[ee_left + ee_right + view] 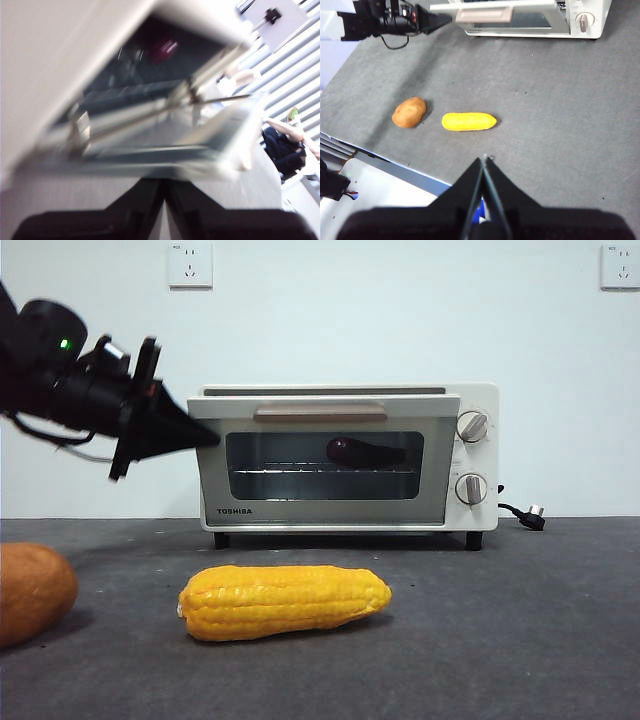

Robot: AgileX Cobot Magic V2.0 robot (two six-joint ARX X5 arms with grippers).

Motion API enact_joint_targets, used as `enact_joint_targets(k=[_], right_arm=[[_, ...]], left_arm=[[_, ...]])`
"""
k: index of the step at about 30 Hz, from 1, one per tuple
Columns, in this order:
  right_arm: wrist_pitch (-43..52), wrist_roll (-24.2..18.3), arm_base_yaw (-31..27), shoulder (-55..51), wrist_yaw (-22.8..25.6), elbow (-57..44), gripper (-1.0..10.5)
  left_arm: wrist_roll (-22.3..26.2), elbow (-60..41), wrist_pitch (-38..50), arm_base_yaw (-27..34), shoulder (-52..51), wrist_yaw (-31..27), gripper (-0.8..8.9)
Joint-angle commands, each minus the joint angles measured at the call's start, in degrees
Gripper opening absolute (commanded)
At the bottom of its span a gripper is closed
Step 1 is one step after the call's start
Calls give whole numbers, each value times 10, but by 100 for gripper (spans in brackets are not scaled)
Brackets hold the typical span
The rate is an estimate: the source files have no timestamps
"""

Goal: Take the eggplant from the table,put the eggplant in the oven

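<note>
The eggplant (352,451) already lies on the rack inside the oven (345,458). The left gripper (205,437), clenched empty, touches the door's edge (nearly closed); a slipped push could leave it ajar. The right gripper (483,167) waits, clenched.

Black arm (70,390), green light, pointed hand (195,433)

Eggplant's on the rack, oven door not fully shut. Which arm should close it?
Left, probably. The left gripper, jaws shut, is right at the oven door's upper edge, with the eggplant inside on the rack. The right gripper hangs at the near side of the table, in front of the corn cob.
</note>
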Motion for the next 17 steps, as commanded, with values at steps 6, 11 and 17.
enact_joint_targets(k=[6, 11, 17], right_arm=[[-13, 4, 0, -1, 0, 0, -11], [-13, 3, 0, -1, 0, 0, -11], [-13, -1, 0, -1, 5, 0, -11]], left_arm=[[-4, 55, -10, -2, 2, -46, -7], [-4, 82, -48, -2, 1, -47, -7], [36, 88, -111, -5, -23, -36, -6]])
